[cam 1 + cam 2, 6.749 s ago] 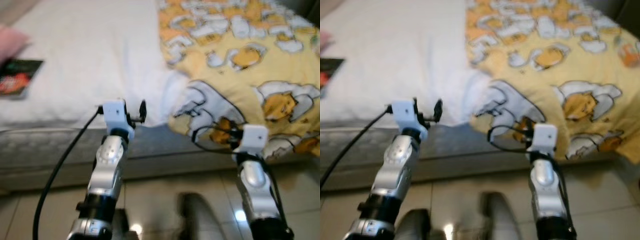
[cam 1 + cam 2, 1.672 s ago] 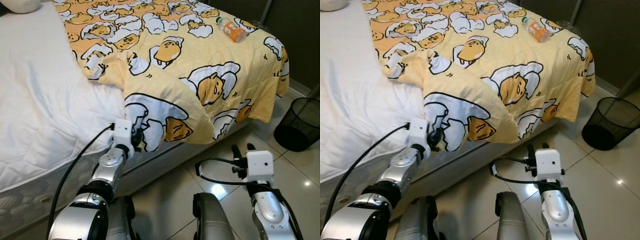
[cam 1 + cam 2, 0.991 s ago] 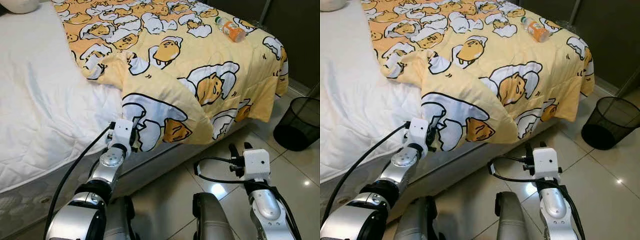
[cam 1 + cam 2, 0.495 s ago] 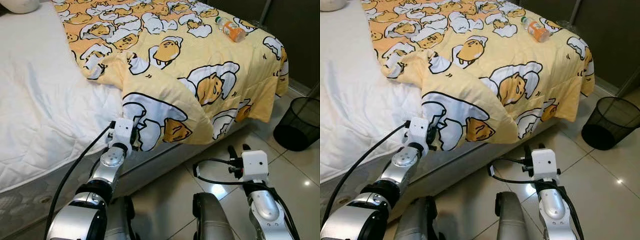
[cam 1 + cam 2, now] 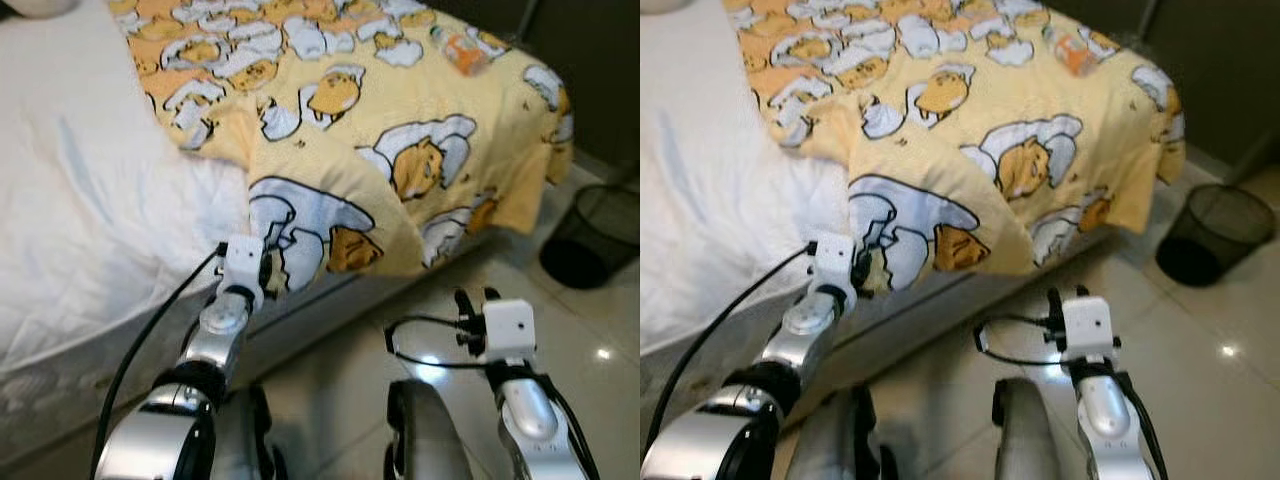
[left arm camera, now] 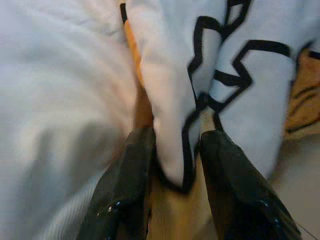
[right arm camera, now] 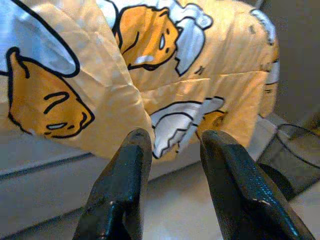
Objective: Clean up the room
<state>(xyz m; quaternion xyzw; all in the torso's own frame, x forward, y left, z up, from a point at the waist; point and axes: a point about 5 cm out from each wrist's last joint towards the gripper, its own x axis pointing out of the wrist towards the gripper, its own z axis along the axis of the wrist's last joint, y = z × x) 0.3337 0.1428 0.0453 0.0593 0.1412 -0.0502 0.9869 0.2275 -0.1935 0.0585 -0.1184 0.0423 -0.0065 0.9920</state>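
No legible text, labels or numbers anywhere.

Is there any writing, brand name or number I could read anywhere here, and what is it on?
No text can be read here.
Bottle on the blanket: orange label, too blurred and small to read.
Blanket: cartoon egg pictures, no words.
Wire bin and both end effectors, left and right: no lettering visible.

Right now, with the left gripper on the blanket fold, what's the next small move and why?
Probably draw the left gripper sideways over the white mattress: it pinches a fold of the yellow cartoon-print blanket, which lies bunched, leaving mattress bare. The right gripper is open, holding nothing.
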